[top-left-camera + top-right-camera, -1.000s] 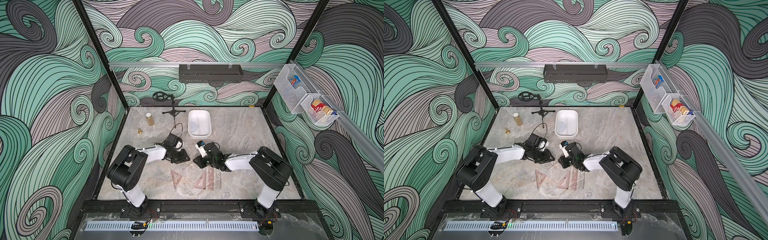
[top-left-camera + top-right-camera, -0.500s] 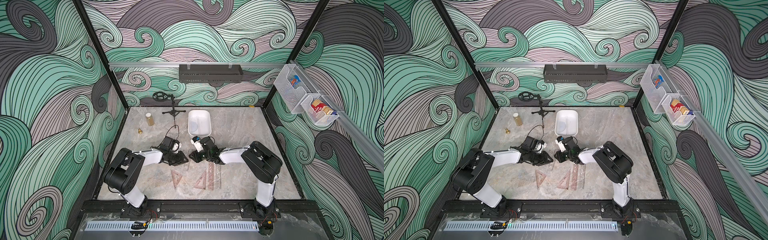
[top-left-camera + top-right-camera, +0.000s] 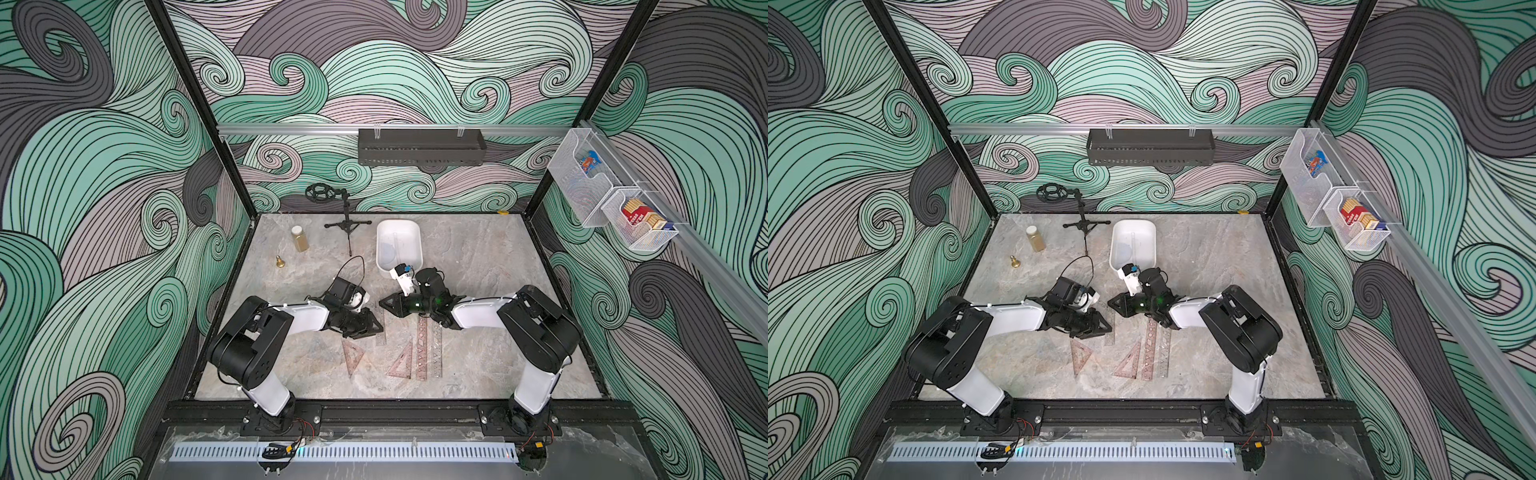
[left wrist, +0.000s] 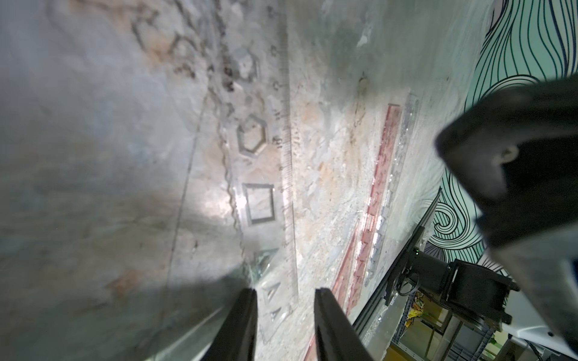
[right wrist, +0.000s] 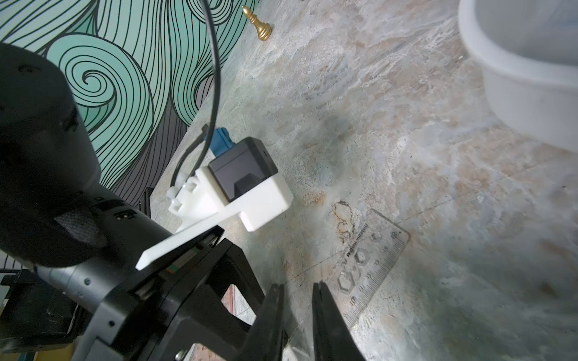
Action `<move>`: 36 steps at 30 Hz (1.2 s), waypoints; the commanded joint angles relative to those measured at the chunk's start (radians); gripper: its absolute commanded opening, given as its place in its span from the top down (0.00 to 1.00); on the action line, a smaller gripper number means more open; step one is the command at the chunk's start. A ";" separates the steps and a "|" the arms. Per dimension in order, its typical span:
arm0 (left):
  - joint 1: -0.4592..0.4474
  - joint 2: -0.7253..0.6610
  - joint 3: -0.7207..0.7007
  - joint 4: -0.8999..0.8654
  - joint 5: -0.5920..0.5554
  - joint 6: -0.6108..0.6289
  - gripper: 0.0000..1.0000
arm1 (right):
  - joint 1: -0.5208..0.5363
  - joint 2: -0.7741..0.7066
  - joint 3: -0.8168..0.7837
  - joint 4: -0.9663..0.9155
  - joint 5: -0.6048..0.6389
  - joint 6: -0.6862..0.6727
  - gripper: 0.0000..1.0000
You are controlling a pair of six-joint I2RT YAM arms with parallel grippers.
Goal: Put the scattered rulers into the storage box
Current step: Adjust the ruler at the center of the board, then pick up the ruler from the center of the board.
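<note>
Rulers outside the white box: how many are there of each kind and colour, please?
Clear straight rulers: 2
Pinkish-brown straight ruler: 1
Triangular set squares: 2
Total: 5

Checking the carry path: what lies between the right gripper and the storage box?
In the right wrist view, one end of the clear ruler lies beside the right gripper; beyond it, bare tabletop runs to the storage box.
</note>
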 commanded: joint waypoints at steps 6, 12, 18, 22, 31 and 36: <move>0.091 -0.078 0.012 -0.042 -0.062 -0.028 0.49 | -0.001 0.050 -0.010 0.016 -0.008 -0.007 0.88; 0.109 -0.033 0.031 -0.027 -0.048 -0.027 0.48 | -0.001 0.080 -0.021 0.028 -0.007 -0.006 0.90; 0.109 -0.003 0.025 -0.004 -0.042 -0.034 0.47 | 0.000 0.107 -0.038 0.061 -0.017 0.012 0.90; 0.109 0.019 0.023 0.007 -0.041 -0.035 0.47 | 0.000 0.119 -0.048 0.074 -0.024 0.018 0.91; 0.109 0.046 0.009 0.036 -0.040 -0.041 0.47 | 0.000 0.085 -0.053 0.076 -0.026 0.016 0.90; 0.109 0.051 0.002 0.041 -0.042 -0.043 0.47 | 0.001 0.093 -0.039 0.077 -0.031 0.020 0.90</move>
